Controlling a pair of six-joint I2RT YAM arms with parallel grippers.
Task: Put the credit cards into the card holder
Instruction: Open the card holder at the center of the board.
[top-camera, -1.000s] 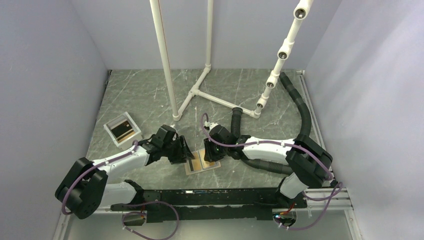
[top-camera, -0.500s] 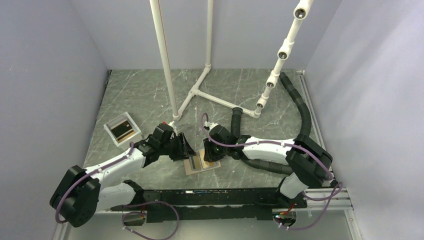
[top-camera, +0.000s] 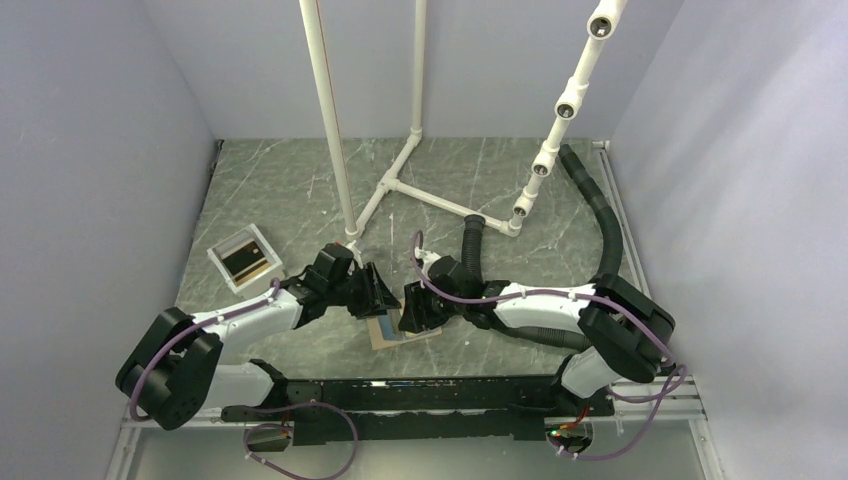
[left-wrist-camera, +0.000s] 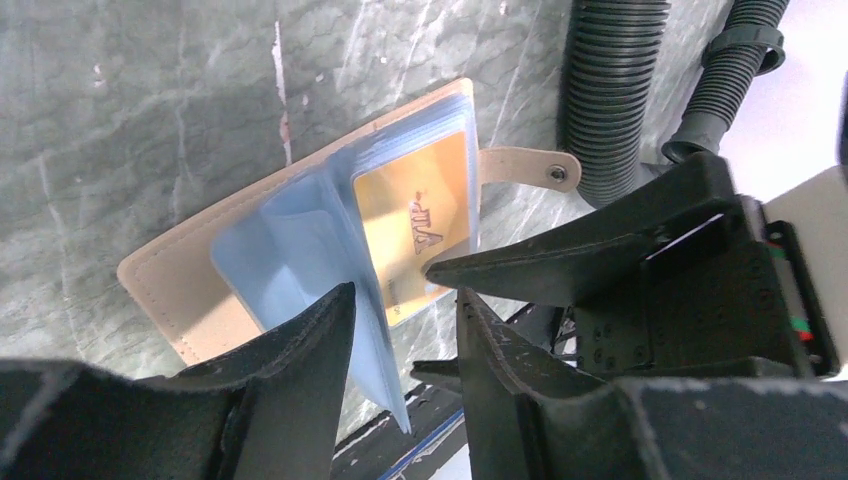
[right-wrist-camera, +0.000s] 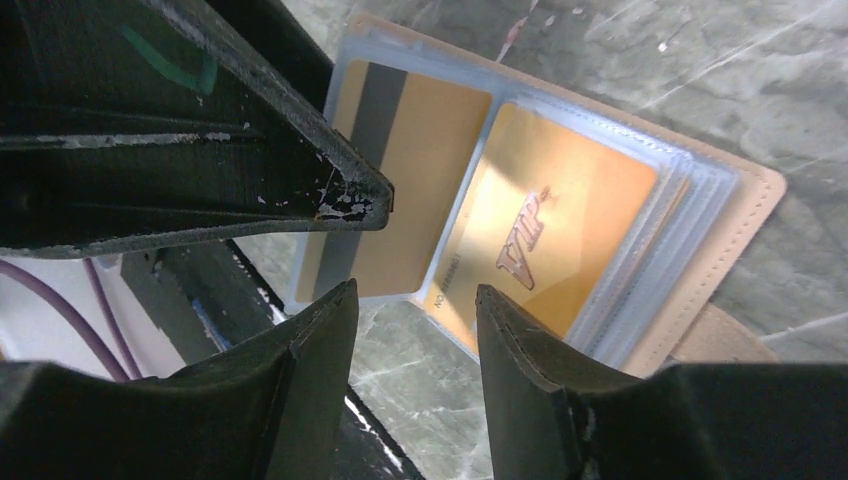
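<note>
The tan card holder lies open on the table between both grippers. In the left wrist view its tan cover shows bluish clear sleeves and a closing tab. Two gold-sheen credit cards sit in sleeves: one with its stripe side up, one lettered VIP. My left gripper is open, and a raised sleeve leaf lies between its jaws against the left finger. My right gripper is open over the holder's near edge. Another dark card lies in the white tray.
The white tray stands at the left. A white pipe frame and a black corrugated hose stand behind the holder. The two grippers are almost touching above the holder.
My left gripper has risen a little at the holder. My right gripper has shifted a little toward the near left. The dark-striped card seen at the holder earlier still shows.
</note>
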